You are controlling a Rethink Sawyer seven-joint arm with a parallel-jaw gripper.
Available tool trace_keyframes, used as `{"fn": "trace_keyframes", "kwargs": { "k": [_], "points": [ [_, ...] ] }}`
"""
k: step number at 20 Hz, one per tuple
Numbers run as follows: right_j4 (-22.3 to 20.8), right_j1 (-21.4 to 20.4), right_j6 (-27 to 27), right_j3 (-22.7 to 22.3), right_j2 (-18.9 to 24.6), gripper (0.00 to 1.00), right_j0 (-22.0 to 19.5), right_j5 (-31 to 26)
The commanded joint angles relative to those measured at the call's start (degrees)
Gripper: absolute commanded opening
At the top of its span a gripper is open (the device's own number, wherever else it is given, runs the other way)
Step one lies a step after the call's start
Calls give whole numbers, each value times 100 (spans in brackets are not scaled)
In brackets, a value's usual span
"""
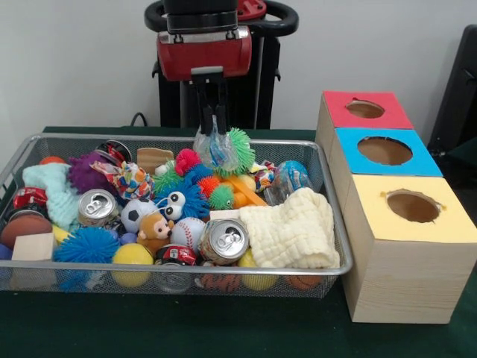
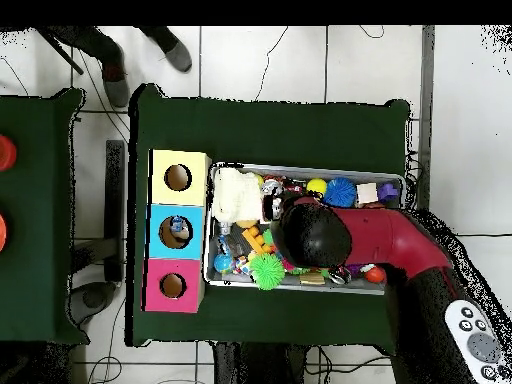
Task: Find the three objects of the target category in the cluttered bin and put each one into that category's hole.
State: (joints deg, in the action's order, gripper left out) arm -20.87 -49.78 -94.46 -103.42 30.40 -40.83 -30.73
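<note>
The gripper (image 1: 212,128) hangs over the far side of the bin (image 1: 328,195), its fingers closed on the top of a crinkly clear bottle (image 1: 212,151) lifted above the toys. Just beside the bottle sits a green spiky ball (image 1: 240,148). The red-topped hole (image 1: 365,109) lies well off to the side, apart from the gripper.

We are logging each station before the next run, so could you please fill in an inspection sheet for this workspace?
Surface: green-covered table.
Job's things: wire bin; clear bottle in the gripper; blue-topped hole.
Clutter: drink cans, spiky balls, cream cloth, red and yellow holes.
Grippers: gripper shut on the bottle over the bin's far side.
Cables: cables on the floor.
Surroundings: person's feet at the overhead view's top.
</note>
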Motion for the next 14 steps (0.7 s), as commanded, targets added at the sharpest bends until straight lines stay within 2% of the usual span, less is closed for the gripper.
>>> {"fn": "trace_keyframes", "kwargs": {
  "k": [1, 5, 8, 14],
  "points": [
    [451, 184, -1130, 917, -669, 0, 264, -855],
    [630, -186, -1371, 511, -858, 0, 582, -777],
    [733, -368, -1700, 186, -1093, 0, 1036, -565],
    [887, -524, -1963, -48, -1518, 0, 1855, -292]
  ]
}}
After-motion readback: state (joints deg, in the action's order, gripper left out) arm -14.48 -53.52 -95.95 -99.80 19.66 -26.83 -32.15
